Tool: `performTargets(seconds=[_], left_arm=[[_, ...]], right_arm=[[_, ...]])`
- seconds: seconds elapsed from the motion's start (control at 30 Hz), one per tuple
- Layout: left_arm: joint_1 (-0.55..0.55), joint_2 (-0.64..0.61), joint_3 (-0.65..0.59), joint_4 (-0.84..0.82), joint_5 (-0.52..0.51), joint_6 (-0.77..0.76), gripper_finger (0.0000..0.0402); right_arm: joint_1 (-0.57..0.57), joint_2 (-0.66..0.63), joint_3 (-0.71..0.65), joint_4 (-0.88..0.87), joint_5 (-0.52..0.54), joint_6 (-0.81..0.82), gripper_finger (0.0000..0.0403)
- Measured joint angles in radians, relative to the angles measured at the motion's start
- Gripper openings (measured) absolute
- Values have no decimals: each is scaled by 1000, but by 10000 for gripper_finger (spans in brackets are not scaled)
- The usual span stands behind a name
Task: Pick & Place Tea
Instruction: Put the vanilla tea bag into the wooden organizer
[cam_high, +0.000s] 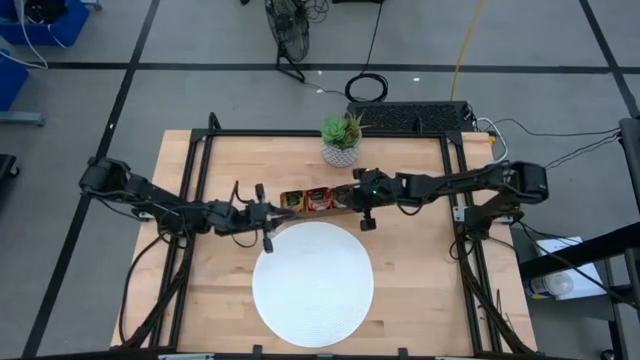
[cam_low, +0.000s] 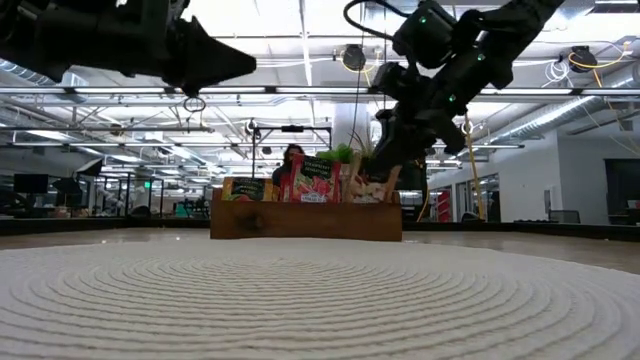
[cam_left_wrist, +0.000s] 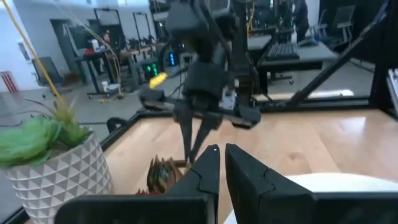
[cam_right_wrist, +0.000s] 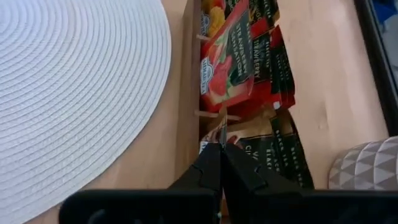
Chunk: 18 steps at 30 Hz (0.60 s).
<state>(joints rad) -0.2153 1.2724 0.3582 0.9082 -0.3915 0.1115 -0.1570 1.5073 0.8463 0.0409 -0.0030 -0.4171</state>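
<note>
Right wrist view gives me what I need: my right gripper hangs directly over the wooden tray, fingers pressed together, with what looks like a thin sachet edge pinched at the tips, though I can't be sure. The tea stands on edge in the tray's compartments: red sachets in the middle one, darker ones in the compartment right under my fingers, orange ones farther along. The tray's long axis runs alongside the white plate, which is just beside it and holds nothing. From above, the right gripper is at the tray's end near the potted plant; the left gripper, fingers nearly closed and holding nothing, waits at the other end by the plate's rim.
</note>
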Motion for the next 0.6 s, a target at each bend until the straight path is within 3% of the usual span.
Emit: performTargets(seconds=[0.6], left_arm=[[6,0,-30,30,-1,-13,31]], right_arm=[[0,121,30,-21,4,10,0]])
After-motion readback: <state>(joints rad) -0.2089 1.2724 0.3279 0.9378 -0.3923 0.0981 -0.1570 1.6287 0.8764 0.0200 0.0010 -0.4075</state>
